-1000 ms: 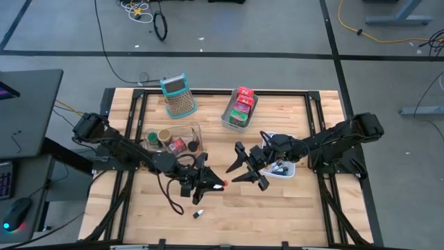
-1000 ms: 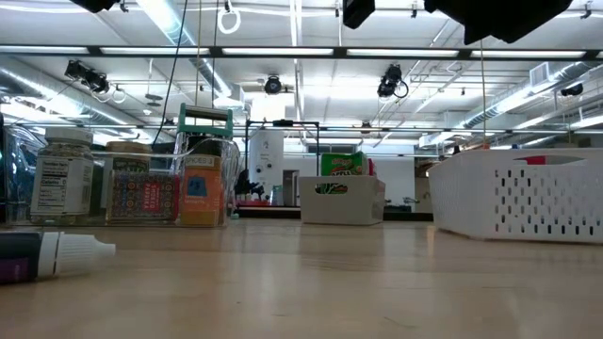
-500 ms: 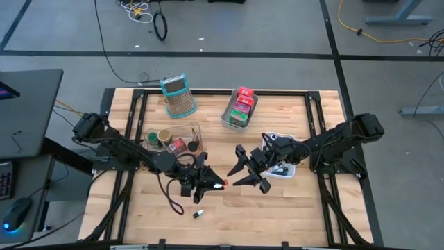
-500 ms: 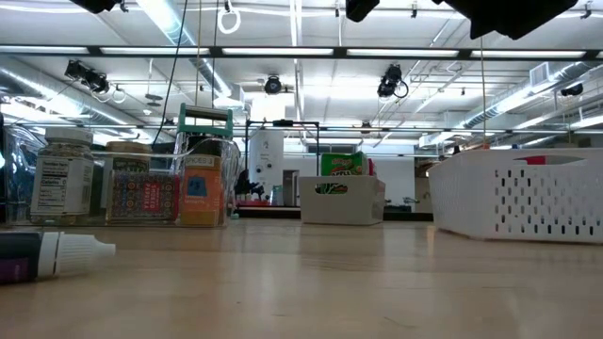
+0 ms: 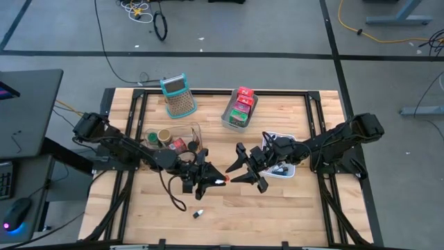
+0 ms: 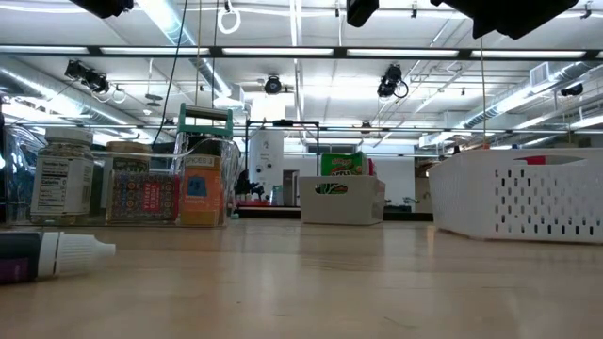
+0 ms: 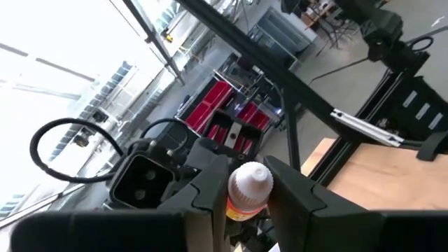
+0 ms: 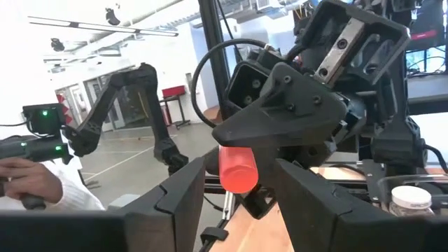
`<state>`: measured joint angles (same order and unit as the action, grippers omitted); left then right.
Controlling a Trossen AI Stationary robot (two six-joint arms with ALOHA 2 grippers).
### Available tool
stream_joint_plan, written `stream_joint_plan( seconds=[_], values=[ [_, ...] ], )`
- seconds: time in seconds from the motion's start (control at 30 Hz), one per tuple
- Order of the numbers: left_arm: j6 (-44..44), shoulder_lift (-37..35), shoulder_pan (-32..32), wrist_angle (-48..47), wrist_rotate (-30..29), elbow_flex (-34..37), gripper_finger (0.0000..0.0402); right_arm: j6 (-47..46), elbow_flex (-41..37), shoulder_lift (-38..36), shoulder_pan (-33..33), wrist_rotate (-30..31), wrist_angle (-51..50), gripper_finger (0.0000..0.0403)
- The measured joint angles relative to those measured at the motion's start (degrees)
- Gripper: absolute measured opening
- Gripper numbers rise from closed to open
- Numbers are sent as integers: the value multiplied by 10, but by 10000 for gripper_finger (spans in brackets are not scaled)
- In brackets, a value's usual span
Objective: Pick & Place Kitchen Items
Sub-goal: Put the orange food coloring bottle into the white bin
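My left gripper (image 5: 210, 178) is over the middle of the table, shut on a tiny orange bottle (image 5: 221, 181) with a white cap (image 7: 250, 179). My right gripper (image 5: 240, 169) faces it from the right, open. Its two fingers (image 8: 183, 187) stand on either side of the bottle (image 8: 239, 169) and do not touch it. Another tiny bottle (image 5: 198, 213) lies on its side near the front edge, also seen in the low view (image 6: 52, 256). Jars (image 5: 164, 136) stand in a clear bin. My left gripper pinches the bottle by its orange body (image 7: 241, 207) between the two fingers (image 7: 210, 189). The orange end sticks out past the fingertips. The fingers reach about level from the table's left. The bottle is lifted clear of the table.
A teal-handled grater (image 5: 178, 95) lies at the far left. A grey tray (image 5: 229, 118) of red and green packets sits at far centre. A white basket (image 5: 288, 170) of small bottles is under the right arm. A person's hand (image 8: 28, 183) shows in the room beyond.
My left gripper, with the bottle, has moved a little toward the far edge, bringing the bottle nearer the gap between the right gripper's fingers. The right gripper has kept its place and stayed open.
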<state>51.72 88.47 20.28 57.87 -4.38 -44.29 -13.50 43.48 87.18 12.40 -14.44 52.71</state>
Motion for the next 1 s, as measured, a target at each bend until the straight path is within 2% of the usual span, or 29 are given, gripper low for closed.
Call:
stream_joint_plan(
  seconds=[0.2, 0.37, 0.83, 1.0],
  values=[
    [-4, 0, -24, 0, 42, 0, 86, 4, 0, 0, 0, 0, 0, 181],
    [-34, 2, -53, 0, 113, -1, 90, 4, 0, 0, 0, 1, 3, 181],
    [-49, 8, -79, -50, 128, -38, 88, 20, 0, 0, 0, 2, 4, 180],
    [-55, 8, -79, -49, 129, -38, 87, 20, 0, 0, 0, 1, 7, 161]
  ],
)
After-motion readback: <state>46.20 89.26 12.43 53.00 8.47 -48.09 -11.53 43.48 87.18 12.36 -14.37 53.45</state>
